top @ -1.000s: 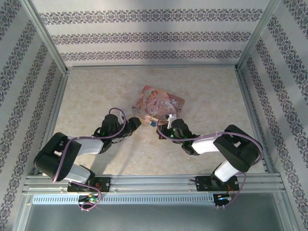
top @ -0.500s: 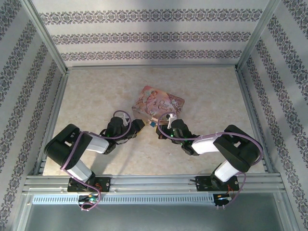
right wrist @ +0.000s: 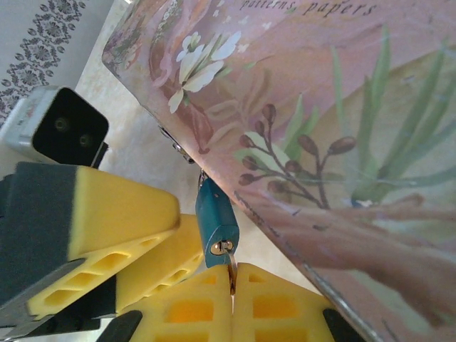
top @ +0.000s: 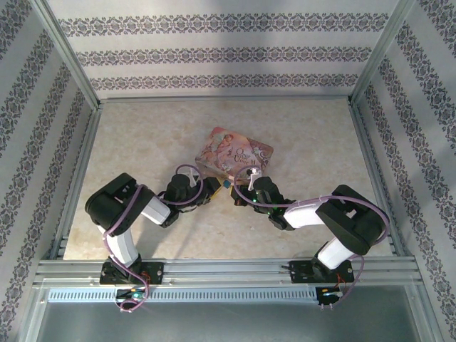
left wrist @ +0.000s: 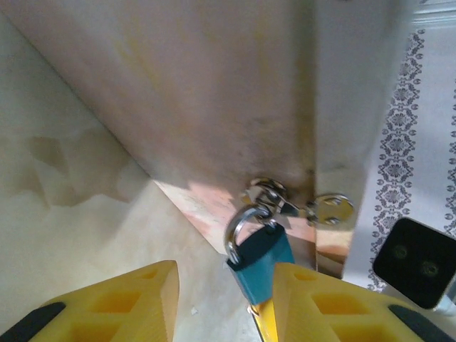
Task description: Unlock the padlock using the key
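Note:
The padlock [left wrist: 262,260], blue-bodied with a silvery shackle, hangs from the hasp [left wrist: 274,196] of the pink box [top: 239,151]. My left gripper [left wrist: 224,303] is part open just short of it. The body is partly hidden behind the right-hand finger [left wrist: 320,299], and a gap remains on the side of the other finger [left wrist: 107,303]. In the right wrist view the key [right wrist: 229,258] sits in the keyhole at the bottom of the padlock [right wrist: 216,224], and my right gripper [right wrist: 232,276] is shut on the key. From above, both grippers meet at the padlock [top: 225,184], the left gripper [top: 213,187] on its left and the right gripper [top: 238,194] on its right.
The pink box's illustrated lid [right wrist: 335,121] slopes over the padlock on the right. The left arm's yellow fingers [right wrist: 107,214] stand close beside the lock. Patterned walls [top: 228,53] and metal rails [top: 228,271] enclose the beige table [top: 142,135].
The left arm has reached right, bringing its gripper up to the padlock, and its jaws have narrowed. The right arm and key have not moved.

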{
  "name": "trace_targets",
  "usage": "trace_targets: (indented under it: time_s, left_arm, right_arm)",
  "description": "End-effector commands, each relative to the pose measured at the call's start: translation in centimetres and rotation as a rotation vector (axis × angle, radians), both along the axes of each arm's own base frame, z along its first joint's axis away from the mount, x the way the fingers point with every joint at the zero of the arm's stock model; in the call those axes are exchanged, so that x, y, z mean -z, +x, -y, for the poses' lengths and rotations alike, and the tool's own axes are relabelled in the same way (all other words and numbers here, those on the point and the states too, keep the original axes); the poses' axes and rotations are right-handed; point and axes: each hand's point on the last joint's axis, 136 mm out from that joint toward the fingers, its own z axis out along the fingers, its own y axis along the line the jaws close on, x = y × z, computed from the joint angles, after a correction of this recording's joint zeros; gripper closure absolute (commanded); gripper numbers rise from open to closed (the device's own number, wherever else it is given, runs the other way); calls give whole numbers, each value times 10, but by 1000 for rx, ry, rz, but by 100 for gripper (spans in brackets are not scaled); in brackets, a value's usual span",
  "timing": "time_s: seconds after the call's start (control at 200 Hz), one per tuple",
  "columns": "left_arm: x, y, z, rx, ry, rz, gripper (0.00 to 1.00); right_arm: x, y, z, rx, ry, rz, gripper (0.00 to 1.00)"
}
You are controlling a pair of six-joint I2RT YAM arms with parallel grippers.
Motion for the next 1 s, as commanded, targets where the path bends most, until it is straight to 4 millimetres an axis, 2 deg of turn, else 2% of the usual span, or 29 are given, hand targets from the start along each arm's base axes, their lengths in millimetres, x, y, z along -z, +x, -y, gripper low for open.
trace_targets:
  time_s: [0.0,0.26,0.44,0.725,0.995]
  left_arm:
    - [-18,9,11,-13,-81,59,62]
    - [-9,16,10,-39,-85,49,65]
    - [-14,15,8,-46,-74,59,63]
    - [-29,18,16,-28,-82,85,58]
    - [-20,17,17,-34,-60,67,59]
  right_arm:
    - [-11,-2,-12,-25,40,0,100]
    - [-8,-6,-14,-26,46,-18,100]
    - [-7,-7,-15,-25,49,-25,100]
    - [-6,-8,-18,-28,53,-34,100]
    - [-11,-7,-19,-27,62,-26,100]
